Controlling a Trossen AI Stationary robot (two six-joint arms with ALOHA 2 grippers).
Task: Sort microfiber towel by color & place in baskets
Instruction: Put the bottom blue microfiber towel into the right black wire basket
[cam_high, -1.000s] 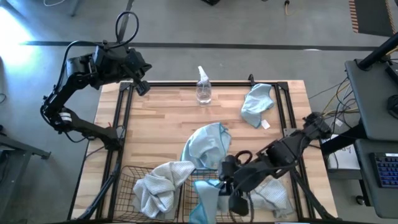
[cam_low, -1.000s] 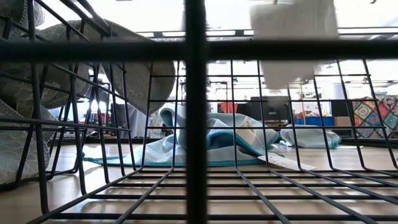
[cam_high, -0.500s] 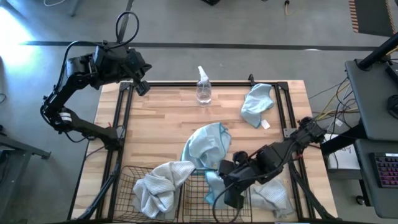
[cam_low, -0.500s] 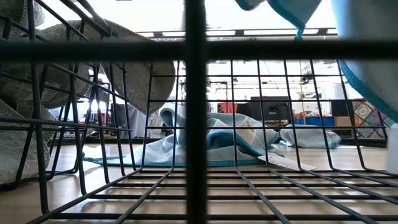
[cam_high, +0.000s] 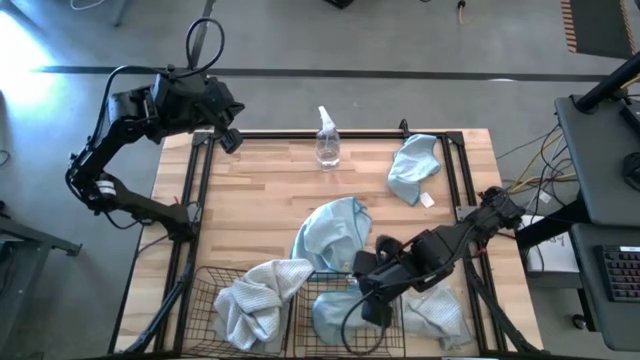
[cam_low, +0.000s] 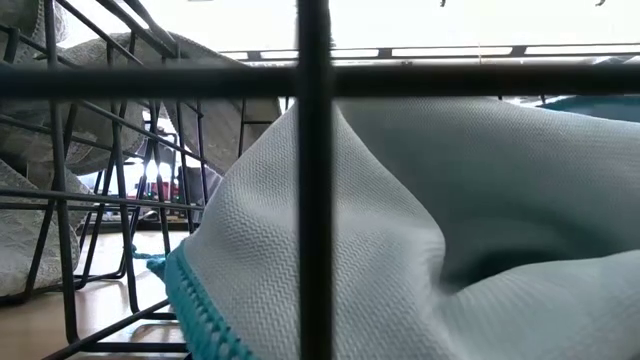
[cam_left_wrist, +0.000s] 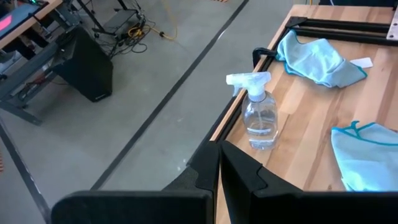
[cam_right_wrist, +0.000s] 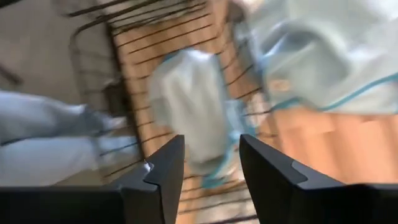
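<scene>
Blue towel (cam_high: 335, 315) lies in right basket (cam_high: 322, 293); right gripper (cam_high: 372, 305) above, fingers parted, nothing held. Left gripper (cam_high: 229, 140) closed, far-left corner.

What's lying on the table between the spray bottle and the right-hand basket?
In the high view, one light blue towel lies crumpled between the spray bottle and the right-hand basket; the rest of that stretch is bare wood.

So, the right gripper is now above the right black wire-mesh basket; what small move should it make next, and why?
Probably lift straight up and away. The right gripper stands open above the right black wire-mesh basket, and the light blue microfiber towel lies loose inside it. Two more light blue towels wait on the wooden table.
</scene>
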